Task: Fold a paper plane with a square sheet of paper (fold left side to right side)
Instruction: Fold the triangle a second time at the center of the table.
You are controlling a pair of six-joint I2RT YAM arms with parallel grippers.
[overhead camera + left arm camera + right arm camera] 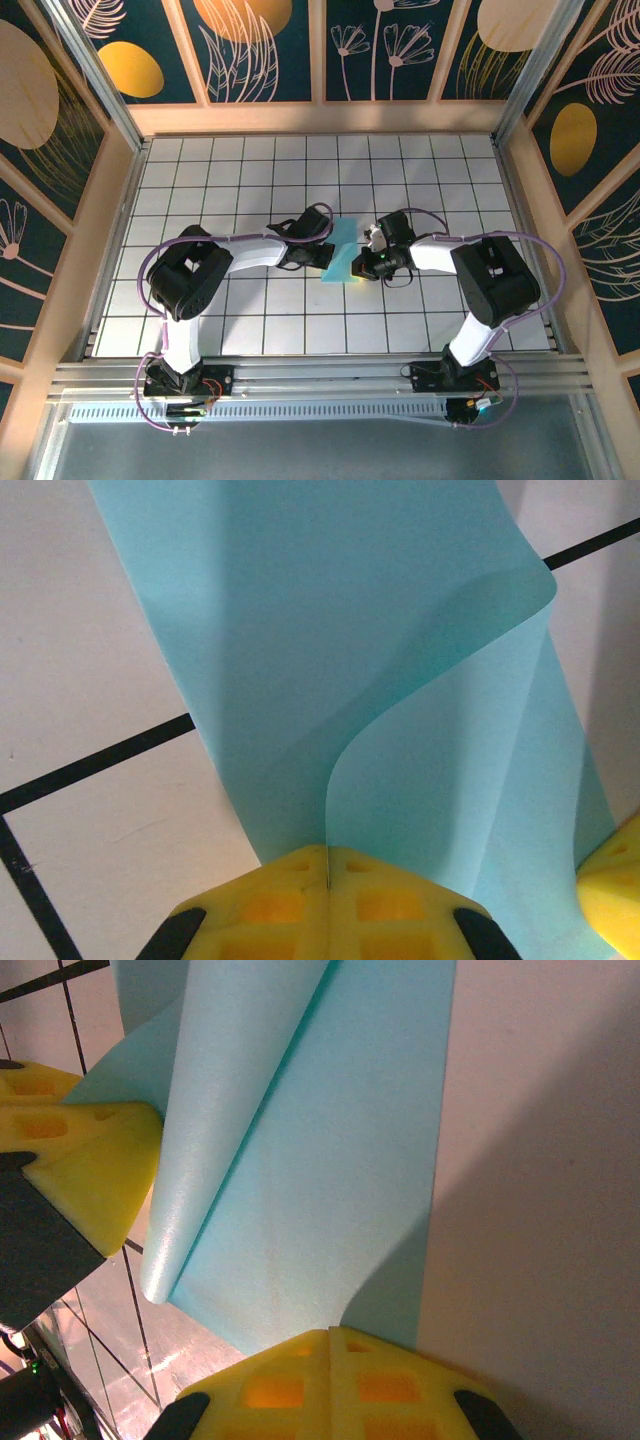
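The square sheet of paper (340, 248) is light blue and lies mid-table, partly folded over between both grippers. My left gripper (324, 250) is shut on the sheet's lifted left edge (400, 630), and the thin edge runs into the seam between its yellow fingertips (328, 858). That flap curls up and over toward the right. My right gripper (367, 262) is shut, its joined tips (330, 1335) resting at the sheet's (330, 1160) near edge, with no paper visible between them. The curled flap rises on the left of the right wrist view.
White gridded table (250, 320) with wooden walls (320, 118) around it. The other arm's yellow finger shows at the edge of each wrist view (612, 885) (85, 1160), so the grippers are close together over the sheet.
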